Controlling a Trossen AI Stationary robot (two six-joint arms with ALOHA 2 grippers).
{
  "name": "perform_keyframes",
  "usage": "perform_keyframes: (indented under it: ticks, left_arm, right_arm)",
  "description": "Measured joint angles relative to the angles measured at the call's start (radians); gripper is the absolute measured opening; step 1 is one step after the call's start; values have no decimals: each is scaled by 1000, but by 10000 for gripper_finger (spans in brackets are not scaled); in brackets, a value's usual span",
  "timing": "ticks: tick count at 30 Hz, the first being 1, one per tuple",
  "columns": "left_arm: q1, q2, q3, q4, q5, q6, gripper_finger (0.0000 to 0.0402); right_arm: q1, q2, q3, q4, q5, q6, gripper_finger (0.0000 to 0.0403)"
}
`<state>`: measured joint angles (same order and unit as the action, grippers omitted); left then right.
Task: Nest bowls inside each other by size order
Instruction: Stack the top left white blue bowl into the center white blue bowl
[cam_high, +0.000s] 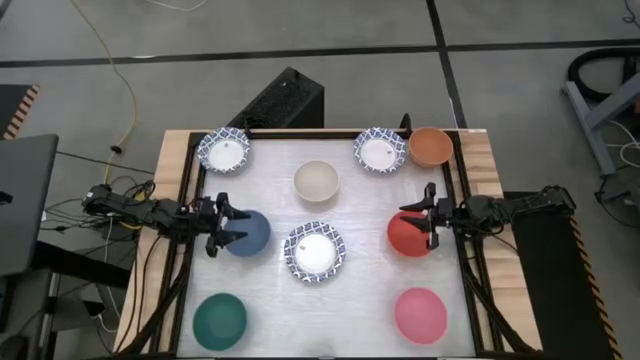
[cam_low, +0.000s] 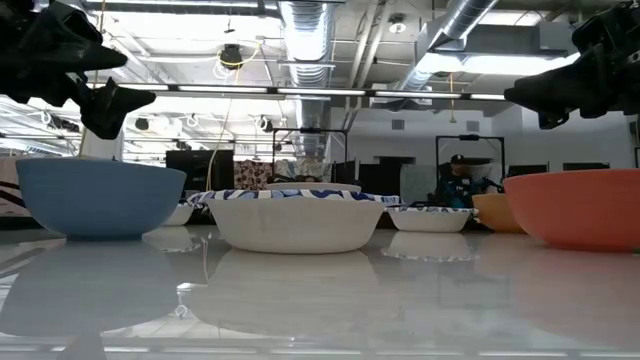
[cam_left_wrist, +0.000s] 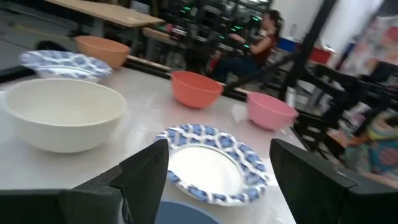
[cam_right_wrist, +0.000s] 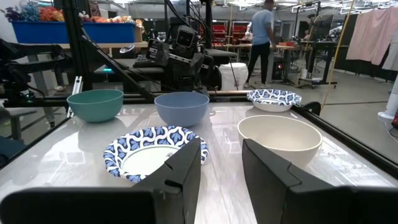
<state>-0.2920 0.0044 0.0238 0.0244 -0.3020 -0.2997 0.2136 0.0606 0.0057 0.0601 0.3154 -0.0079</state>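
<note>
My left gripper (cam_high: 222, 225) is open and hovers above the left rim of the slate-blue bowl (cam_high: 250, 234); the low view shows it (cam_low: 112, 105) clear above that bowl (cam_low: 100, 197). My right gripper (cam_high: 428, 218) is open above the right part of the red bowl (cam_high: 408, 236), clear of it in the low view (cam_low: 580, 205). A patterned bowl (cam_high: 314, 251) sits at the table's middle and the cream bowl (cam_high: 316, 181) beyond it. Two patterned bowls (cam_high: 223, 151) (cam_high: 380, 150) and the orange bowl (cam_high: 431, 146) stand at the far edge. The dark green bowl (cam_high: 219, 320) and pink bowl (cam_high: 421, 314) stand near the front.
All bowls stand apart, upright on the white tabletop (cam_high: 360, 210), which has a dark raised frame (cam_high: 190, 190) round it. A black box (cam_high: 285, 100) stands behind the far edge. People show in the room beyond the table (cam_left_wrist: 264, 34).
</note>
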Motion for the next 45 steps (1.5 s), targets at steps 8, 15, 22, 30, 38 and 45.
perform_keyframes:
  ticks: [8, 15, 22, 30, 38, 45]
  left_arm:
    - [0, 0, 0, 2, -25, 0, 270]
    - [0, 0, 0, 4, -44, -8, 270]
    - [0, 0, -2, 34, -82, -9, 270]
    - [0, 0, 19, 146, -113, 42, 270]
    - [0, 67, 287, -166, -43, 8, 270]
    - [0, 262, 609, -605, -71, -114, 270]
  right_arm:
    - [0, 0, 0, 0, 0, 0, 139]
    - [0, 0, 0, 0, 0, 0, 139]
    - [0, 0, 0, 0, 0, 0, 139]
    - [0, 0, 0, 0, 0, 0, 139]
    - [-15, 0, 0, 19, 0, 71, 139]
    - [-14, -2, 0, 49, 1, 321, 139]
